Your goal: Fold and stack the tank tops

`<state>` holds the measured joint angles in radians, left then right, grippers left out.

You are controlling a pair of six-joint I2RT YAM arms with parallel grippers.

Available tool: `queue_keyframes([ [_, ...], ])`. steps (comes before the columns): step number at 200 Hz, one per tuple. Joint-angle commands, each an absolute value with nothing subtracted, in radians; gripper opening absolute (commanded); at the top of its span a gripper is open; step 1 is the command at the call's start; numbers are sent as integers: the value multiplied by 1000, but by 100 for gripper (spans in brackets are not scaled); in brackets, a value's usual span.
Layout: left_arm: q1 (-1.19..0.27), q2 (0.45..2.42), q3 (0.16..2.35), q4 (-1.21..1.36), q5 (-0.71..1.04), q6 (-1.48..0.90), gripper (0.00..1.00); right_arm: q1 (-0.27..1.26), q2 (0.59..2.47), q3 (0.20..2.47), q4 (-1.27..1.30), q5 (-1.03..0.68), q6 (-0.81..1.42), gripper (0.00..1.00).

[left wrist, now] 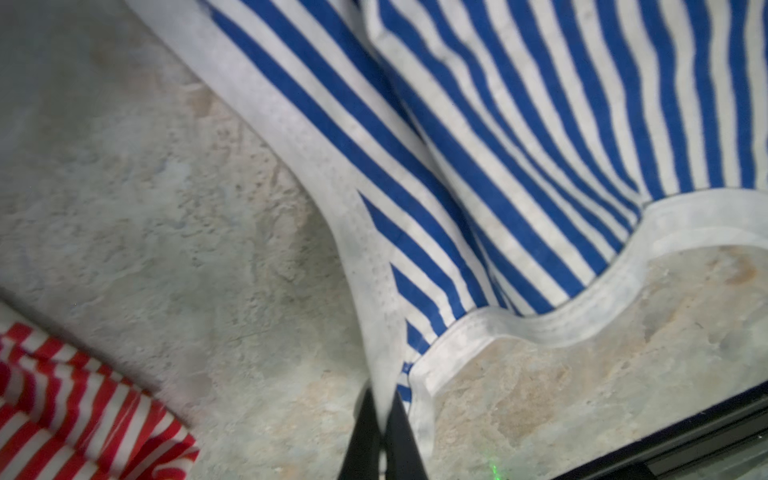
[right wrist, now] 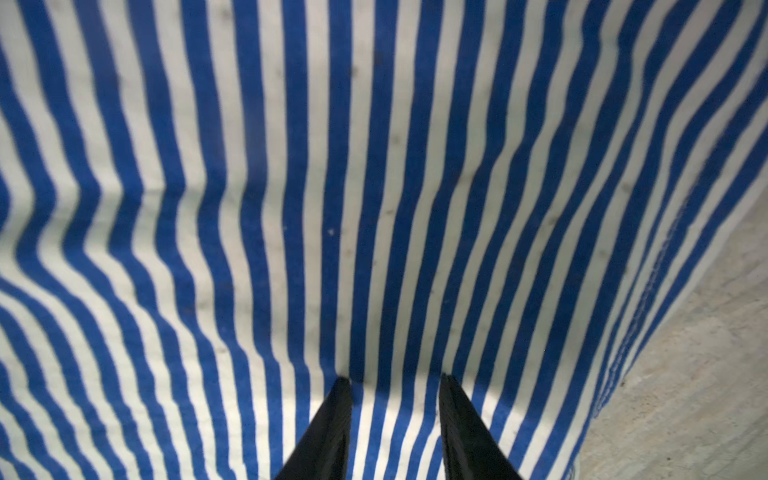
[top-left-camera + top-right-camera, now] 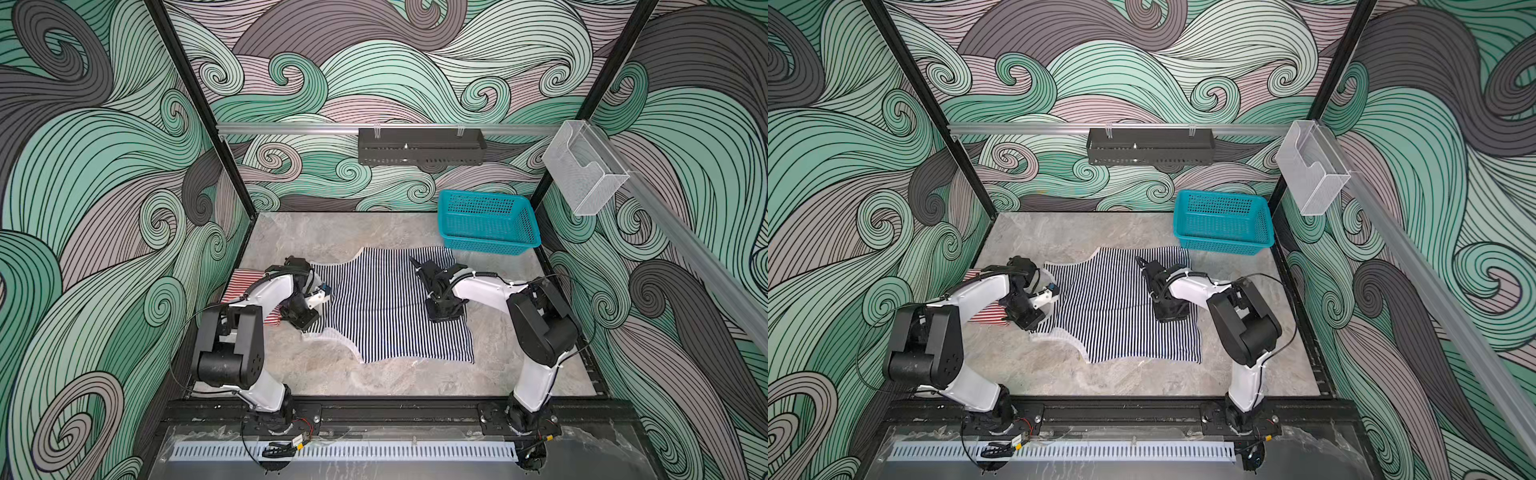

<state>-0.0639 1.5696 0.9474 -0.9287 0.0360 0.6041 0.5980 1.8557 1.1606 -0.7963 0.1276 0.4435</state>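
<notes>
The navy-and-white tank top lies spread flat in the middle of the surface, with the left fingers pinched together on its white strap trim, I'd guess to tug that end straight and flat. The right fingers stand apart, tips down on the stripes near the hem, seemingly pinning the cloth so it won't slide. The red-and-white tank top sits folded at the left, likely waiting as the stack's base.

Both top views stare steeply down from high up, sharing the whole desk; each wrist camera sits close behind its jaws, looking past them.
</notes>
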Motion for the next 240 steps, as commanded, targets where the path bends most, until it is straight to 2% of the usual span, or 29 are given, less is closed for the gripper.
queue_keyframes([
  [1,-40,1537,969,-983,38,650,0,589,1910,1143,-859,231,420,37],
  [73,-15,1620,907,-961,-40,673,1,570,1898,1152,-894,257,396,40],
  [78,-15,1626,903,-960,-50,675,6,573,1894,1154,-896,251,396,41],
  [86,-14,1638,900,-965,-60,675,24,574,1879,1156,-895,223,392,44],
  [92,-14,1643,899,-973,-63,675,33,575,1860,1151,-886,201,393,47],
  [111,-14,1614,893,-977,-59,668,53,576,1757,1127,-854,132,402,54],
  [122,-14,1581,894,-977,-59,662,60,575,1695,1115,-850,116,417,56],
  [147,-15,1498,935,-970,-77,615,62,564,1569,1077,-859,68,464,57],
  [172,-51,1403,987,-1033,47,616,65,512,1475,985,-859,-19,515,58],
  [207,-255,1289,946,-967,31,629,68,406,1358,782,-802,-135,596,58],
  [240,-425,1297,939,-893,86,603,69,379,1202,652,-773,-177,698,57],
])
